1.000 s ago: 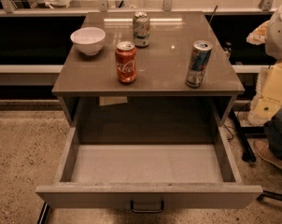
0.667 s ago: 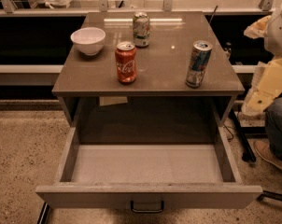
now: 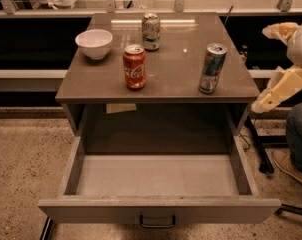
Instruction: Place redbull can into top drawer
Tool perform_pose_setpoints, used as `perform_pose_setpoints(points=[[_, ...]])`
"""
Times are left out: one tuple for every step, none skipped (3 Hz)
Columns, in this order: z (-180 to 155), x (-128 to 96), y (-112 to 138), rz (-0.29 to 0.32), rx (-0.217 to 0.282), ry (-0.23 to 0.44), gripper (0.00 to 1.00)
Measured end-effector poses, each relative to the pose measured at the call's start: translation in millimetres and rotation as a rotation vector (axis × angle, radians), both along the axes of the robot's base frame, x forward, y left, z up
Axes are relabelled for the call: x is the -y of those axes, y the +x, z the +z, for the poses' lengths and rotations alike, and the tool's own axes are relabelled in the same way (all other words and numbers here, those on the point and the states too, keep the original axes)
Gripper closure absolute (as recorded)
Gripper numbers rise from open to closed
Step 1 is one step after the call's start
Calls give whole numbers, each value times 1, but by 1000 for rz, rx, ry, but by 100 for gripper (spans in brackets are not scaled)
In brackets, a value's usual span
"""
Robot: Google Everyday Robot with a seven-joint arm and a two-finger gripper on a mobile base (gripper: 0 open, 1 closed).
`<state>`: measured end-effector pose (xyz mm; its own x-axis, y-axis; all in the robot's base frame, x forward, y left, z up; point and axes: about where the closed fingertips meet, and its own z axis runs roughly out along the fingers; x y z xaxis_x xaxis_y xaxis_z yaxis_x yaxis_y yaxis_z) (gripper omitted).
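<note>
Redbull can (image 3: 211, 68) stands upright on the cabinet top (image 3: 173, 71), right side, near the front edge. Top drawer (image 3: 158, 210) is pulled out below it, handle (image 3: 157, 222) facing us. Gripper (image 3: 271, 95) hangs off the cabinet's right edge, apart from the can; it's open. Coke can (image 3: 134, 67), green-and-white can (image 3: 151, 31) and white bowl (image 3: 94, 43) sit further left.

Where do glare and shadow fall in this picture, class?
Camera view: a glare band crosses the tabletop by the green-and-white can; shadow fills the recess behind the open top drawer; the redbull can glints at its rim; the claw hangs right of the tabletop.
</note>
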<state>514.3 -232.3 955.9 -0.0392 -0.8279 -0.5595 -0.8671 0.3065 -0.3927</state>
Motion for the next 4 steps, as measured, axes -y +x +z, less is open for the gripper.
perform_pose_setpoints(points=[[-5,-2,6,-8,2,20,0],[-35,-3,22,-17,17,82,0],[-51,-2,47,-55,92,223,0],[-51,-8,63,-85,122,372,0]])
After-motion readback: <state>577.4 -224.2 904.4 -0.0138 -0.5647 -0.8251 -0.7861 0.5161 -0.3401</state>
